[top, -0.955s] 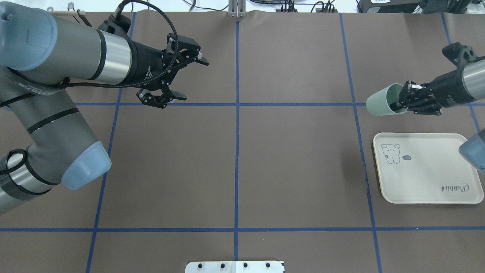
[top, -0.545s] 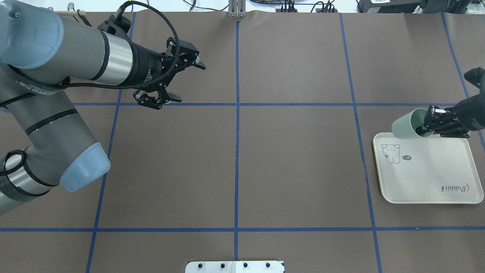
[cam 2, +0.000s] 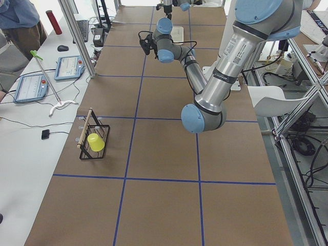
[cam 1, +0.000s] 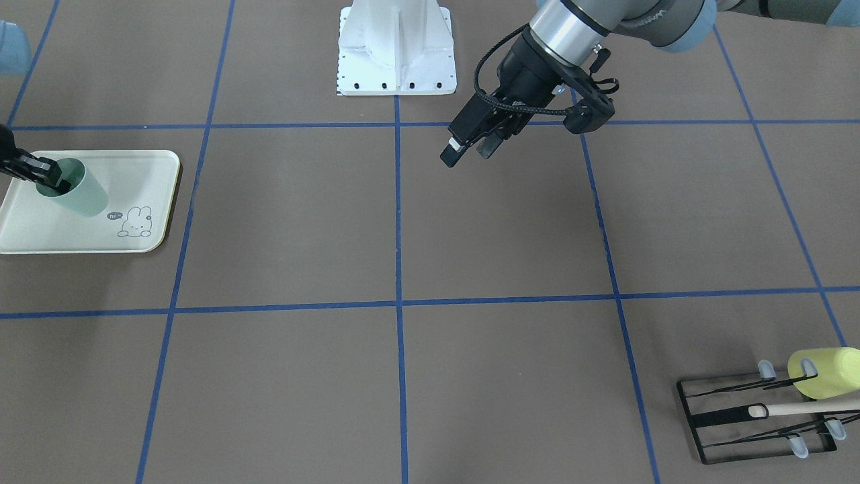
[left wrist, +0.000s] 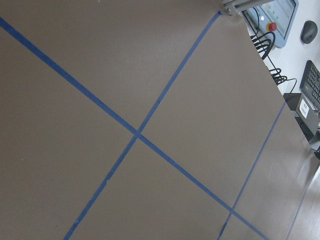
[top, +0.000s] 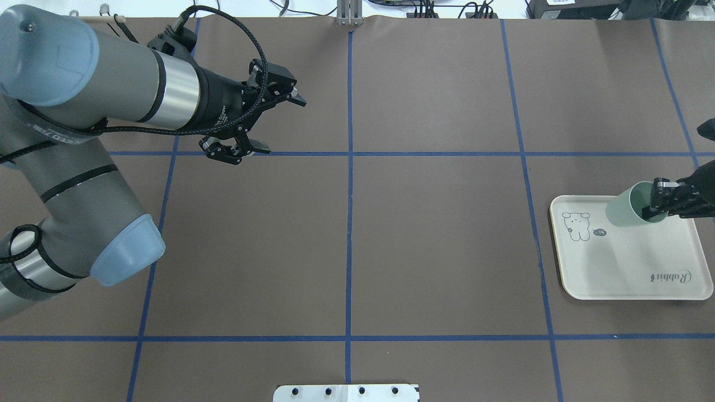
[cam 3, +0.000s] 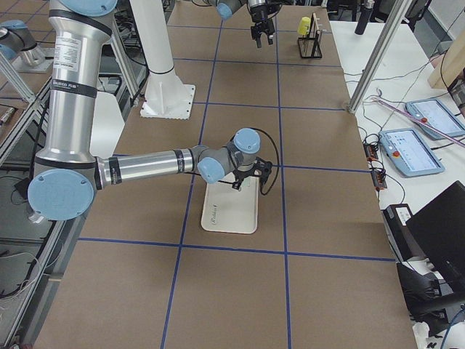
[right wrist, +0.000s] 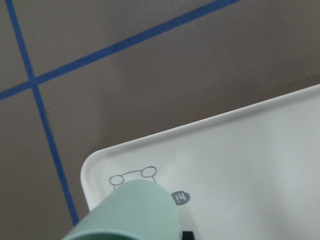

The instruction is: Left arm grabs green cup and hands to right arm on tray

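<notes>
The pale mint-green cup hangs tilted over the far part of the cream tray, its mouth toward my right gripper. That gripper is shut on the cup's rim, one finger inside it. I cannot tell whether the cup touches the tray. In the front view the cup sits over the tray next to the bunny drawing, held by the right gripper. The right wrist view shows the cup above the tray. My left gripper is open and empty above the table, slightly left of its middle, also shown in the front view.
A black wire rack with a yellow-green cup and a wooden stick stands at the far left corner of the table. The white robot base plate is at the near edge. Blue tape lines cross the brown table cover.
My right gripper has carried the green cup nearer and to the right, from beyond the tray to over its far part. The left arm has drawn back slightly and stays open.
</notes>
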### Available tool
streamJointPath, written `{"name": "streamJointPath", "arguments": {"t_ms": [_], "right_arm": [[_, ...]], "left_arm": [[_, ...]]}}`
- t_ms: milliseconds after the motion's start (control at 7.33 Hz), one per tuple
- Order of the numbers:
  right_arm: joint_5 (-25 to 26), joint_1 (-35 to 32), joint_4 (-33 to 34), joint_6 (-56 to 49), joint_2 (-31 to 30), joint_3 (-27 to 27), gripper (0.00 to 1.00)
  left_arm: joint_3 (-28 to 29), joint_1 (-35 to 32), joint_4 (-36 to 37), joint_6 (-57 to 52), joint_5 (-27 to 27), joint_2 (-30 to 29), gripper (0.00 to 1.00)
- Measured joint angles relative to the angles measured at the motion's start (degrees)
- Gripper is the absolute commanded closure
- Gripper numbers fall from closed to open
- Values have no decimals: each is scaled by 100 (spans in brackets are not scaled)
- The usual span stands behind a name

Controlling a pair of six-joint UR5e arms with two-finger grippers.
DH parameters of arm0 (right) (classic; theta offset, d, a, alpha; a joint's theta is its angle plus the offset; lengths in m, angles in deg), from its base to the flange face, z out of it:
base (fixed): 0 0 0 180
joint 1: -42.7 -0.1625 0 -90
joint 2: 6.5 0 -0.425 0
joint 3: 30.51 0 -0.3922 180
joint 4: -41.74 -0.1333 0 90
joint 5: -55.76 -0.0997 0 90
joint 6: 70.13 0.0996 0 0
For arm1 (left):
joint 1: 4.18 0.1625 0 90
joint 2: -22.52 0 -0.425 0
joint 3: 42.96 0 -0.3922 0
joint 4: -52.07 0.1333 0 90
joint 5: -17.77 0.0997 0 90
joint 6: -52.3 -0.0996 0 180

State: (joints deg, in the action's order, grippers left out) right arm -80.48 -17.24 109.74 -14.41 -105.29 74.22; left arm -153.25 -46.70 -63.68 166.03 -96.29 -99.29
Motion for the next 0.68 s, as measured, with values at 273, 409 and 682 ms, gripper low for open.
{"name": "streamJointPath", "arguments": {"t_ms": [273,409,682], "right_arm": [[42,163,175,-314,-39,-38,100],[49,172,194,-454,-66,-88,100],[54,55,213,-762,-100,-244,100]], "left_arm": [[-1,6,0,0,4,-22,0],[-1,6,-2,2,1,-24,0],[4,32,-8,8,-1,-22,0]]}}
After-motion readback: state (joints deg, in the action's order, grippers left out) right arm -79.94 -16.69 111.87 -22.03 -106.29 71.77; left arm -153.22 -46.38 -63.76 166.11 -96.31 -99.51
